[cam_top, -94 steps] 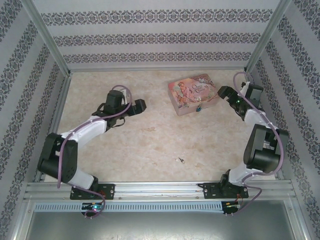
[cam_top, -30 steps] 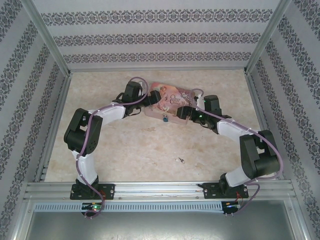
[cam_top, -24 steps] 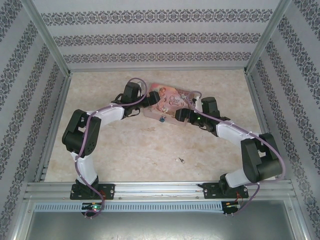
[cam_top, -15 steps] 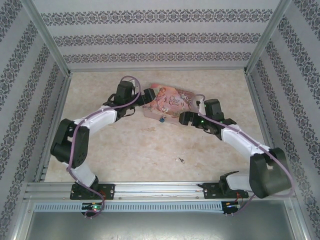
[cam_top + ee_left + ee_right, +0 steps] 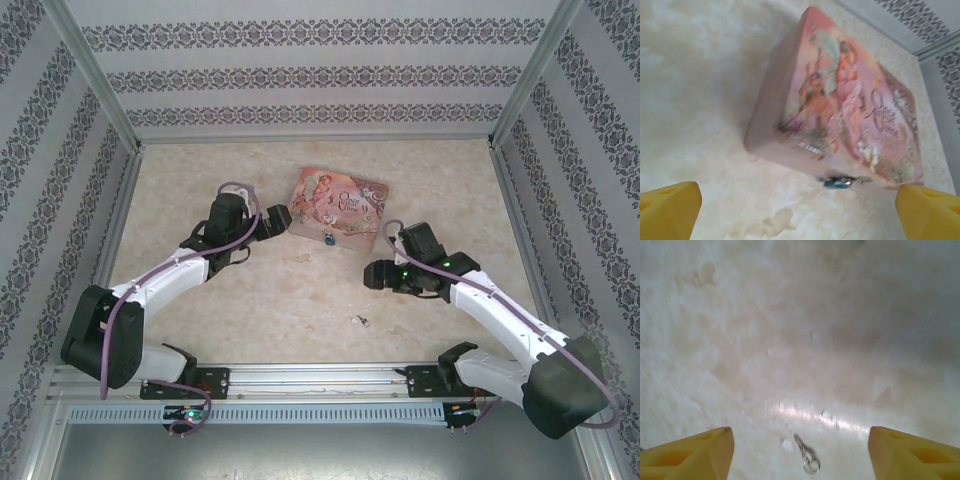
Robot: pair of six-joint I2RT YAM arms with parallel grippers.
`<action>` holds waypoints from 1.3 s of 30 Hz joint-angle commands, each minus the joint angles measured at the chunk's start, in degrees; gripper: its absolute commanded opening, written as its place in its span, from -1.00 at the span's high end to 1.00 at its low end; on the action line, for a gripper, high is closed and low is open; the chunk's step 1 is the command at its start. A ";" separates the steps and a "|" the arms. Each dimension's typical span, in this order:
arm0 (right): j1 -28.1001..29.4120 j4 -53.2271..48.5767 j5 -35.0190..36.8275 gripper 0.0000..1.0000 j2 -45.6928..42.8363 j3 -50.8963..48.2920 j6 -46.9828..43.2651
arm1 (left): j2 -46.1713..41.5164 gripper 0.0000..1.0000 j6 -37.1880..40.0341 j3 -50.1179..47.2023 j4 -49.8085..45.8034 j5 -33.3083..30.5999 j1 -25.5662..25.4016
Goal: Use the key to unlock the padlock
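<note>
Only a little can be read letter for letter. The only writing stands on the pink illustrated tin box (image 5: pixel 790 125): a few lines of dark, curly script lettering (image 5: pixel 885 117) printed on the tin's lid. In the left wrist view it lies on the part of the lid to the right of the painted figures (image 5: pixel 827 92). It is blurred there (the strokes run into the picture around them). In the top view the same lettering on the tin's lid is partly legible: "Once" and "Time".
</note>
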 commanded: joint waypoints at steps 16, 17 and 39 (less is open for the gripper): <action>14.34 -6.26 3.87 0.22 17.48 3.04 0.41 | 1.64 -0.99 -3.37 -2.91 3.92 -1.18 -0.79; 14.46 -6.17 4.05 0.24 17.95 3.27 0.40 | 1.56 -0.99 -3.33 -2.98 3.92 -1.20 -0.76; 16.70 -5.82 5.44 0.70 25.33 5.16 -0.47 | 1.74 -0.99 -2.02 -2.29 2.88 -1.68 -0.66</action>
